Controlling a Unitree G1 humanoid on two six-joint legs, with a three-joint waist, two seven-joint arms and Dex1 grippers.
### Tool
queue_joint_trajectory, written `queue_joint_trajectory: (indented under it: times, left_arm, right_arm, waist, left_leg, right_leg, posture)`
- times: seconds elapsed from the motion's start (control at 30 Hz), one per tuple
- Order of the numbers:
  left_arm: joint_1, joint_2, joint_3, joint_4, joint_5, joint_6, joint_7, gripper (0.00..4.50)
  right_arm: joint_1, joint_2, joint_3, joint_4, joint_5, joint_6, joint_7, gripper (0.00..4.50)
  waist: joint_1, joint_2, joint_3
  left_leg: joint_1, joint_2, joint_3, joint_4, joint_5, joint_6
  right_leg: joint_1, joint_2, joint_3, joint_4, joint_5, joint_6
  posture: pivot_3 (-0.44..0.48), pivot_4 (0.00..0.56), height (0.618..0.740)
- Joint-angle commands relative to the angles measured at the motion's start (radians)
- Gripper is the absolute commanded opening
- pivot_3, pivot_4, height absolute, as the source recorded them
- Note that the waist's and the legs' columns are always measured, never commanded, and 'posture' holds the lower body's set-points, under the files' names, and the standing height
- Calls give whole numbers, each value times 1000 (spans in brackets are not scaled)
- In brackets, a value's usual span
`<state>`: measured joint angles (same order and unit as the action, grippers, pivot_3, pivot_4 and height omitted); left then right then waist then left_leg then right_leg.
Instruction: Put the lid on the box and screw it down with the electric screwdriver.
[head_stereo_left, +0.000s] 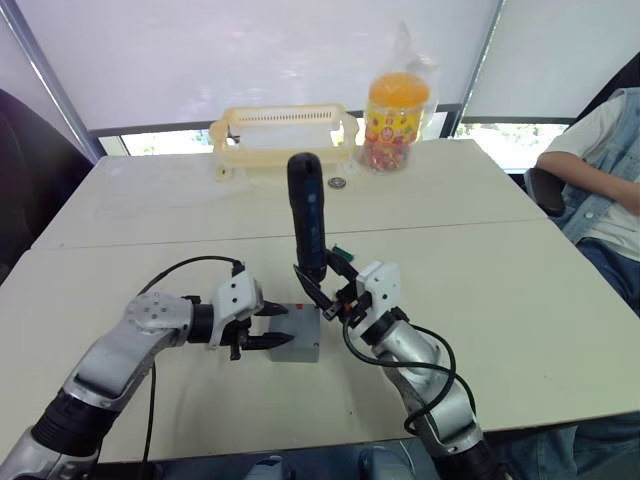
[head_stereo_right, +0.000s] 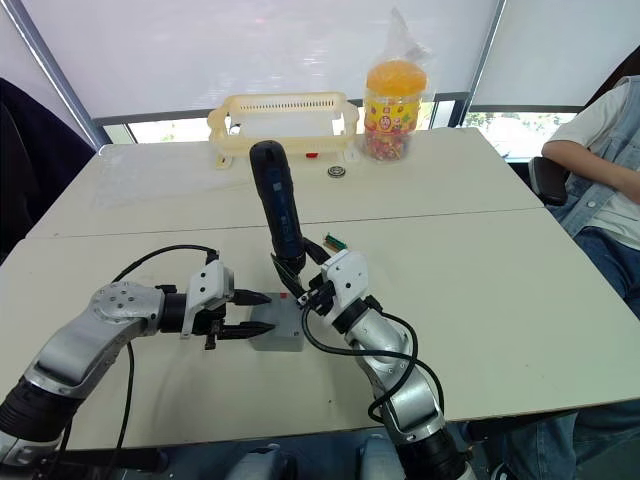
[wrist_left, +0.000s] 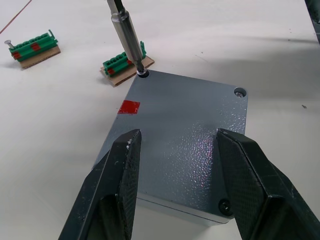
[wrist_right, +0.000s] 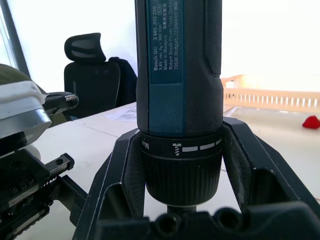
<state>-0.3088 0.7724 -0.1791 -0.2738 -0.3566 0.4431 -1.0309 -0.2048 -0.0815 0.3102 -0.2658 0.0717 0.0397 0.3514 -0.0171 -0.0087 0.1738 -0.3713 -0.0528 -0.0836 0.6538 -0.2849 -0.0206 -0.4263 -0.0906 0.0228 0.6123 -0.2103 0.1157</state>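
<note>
The grey box (head_stereo_left: 296, 346) stands at the table's middle with the lid (wrist_left: 185, 115) lying flat on it. A small red mark (wrist_left: 129, 107) shows on the lid's top. My left gripper (head_stereo_left: 283, 328) is open, its fingers (wrist_left: 122, 170) straddling the lid's near part from the box's left side; whether they touch it I cannot tell. My right gripper (head_stereo_left: 322, 290) is shut on the electric screwdriver (head_stereo_left: 307, 215), which is held upright and a little tilted. Its metal bit (wrist_left: 126, 32) rests in a corner screw hole of the lid.
Two small green-and-tan blocks (wrist_left: 32, 47) (wrist_left: 122, 65) lie just beyond the box. At the table's far side stand a pale yellow slotted basket (head_stereo_left: 285, 135) and an orange-lidded jar (head_stereo_left: 397, 120), with a small round part (head_stereo_left: 337, 183) between. A person (head_stereo_left: 600, 190) sits at the right.
</note>
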Motion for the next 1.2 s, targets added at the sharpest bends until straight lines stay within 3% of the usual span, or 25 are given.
queue_joint_trajectory:
  times: [0.03,0.9,1.2]
  left_arm:
    - [29,17,-35,31,54,21,1,2405]
    - [17,27,-38,38,57,26,-12,2405]
    - [17,27,-37,34,56,30,-9,2405]
  right_arm:
    - [-18,1,-20,15,-22,-29,-16,1784]
    - [58,-35,-27,107,-1,-61,20,1784]
    - [69,-48,-27,130,4,-38,36,1784]
  waist:
    - [0,0,0]
    - [1,-3,-3]
    - [2,-3,-4]
  left_leg:
    - [0,0,0,0,0,0]
    - [4,0,0,-2,0,0]
    - [17,0,-1,-6,0,0]
  right_leg:
    - [0,0,0,0,0,0]
    - [4,0,0,0,-3,3]
    - [15,-2,-1,-1,-11,0]
  posture:
    - [0,150,740]
    - [0,150,740]
    - [0,150,740]
